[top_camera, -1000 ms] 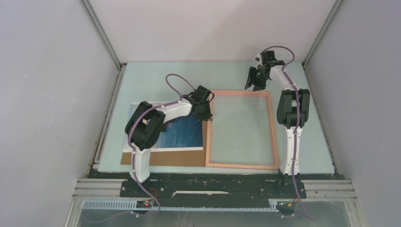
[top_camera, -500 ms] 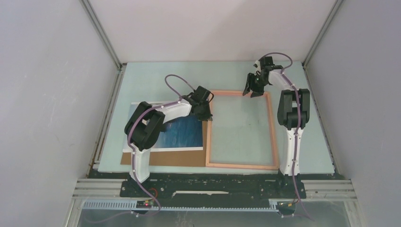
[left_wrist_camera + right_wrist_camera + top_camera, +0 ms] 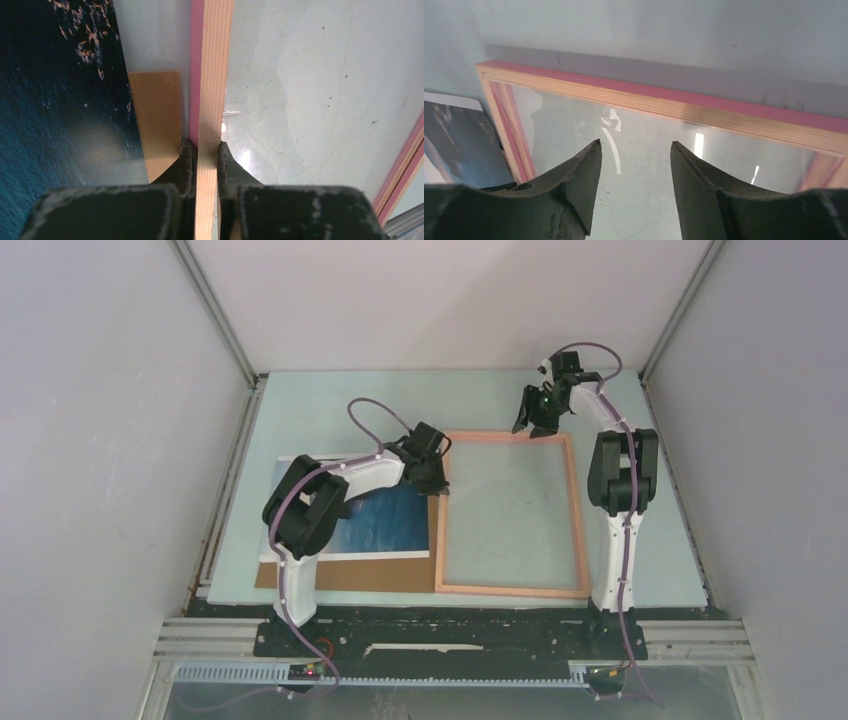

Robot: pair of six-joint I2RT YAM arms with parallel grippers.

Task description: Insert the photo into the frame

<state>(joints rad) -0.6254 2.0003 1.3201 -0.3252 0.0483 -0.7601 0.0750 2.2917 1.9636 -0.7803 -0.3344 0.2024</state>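
The pink-orange frame (image 3: 577,510) lies flat at mid table, its middle see-through. My left gripper (image 3: 437,478) is shut on the frame's left rail (image 3: 211,75), one finger on each side of the wood. The photo (image 3: 390,520), blue sea with a white border, lies left of the frame, partly under my left arm; its dark print shows in the left wrist view (image 3: 55,90). My right gripper (image 3: 535,424) is open and empty, just above the frame's far rail (image 3: 684,102) near its far right corner.
A brown cardboard sheet (image 3: 340,575) lies under the photo, sticking out at its near edge and beside the frame (image 3: 157,115). Grey walls close in the pale green table (image 3: 330,410) on three sides. The metal rail with the arm bases runs along the near edge.
My right gripper moved a little way level to the frame's far rail and stays open. The left arm, frame and photo have not moved.
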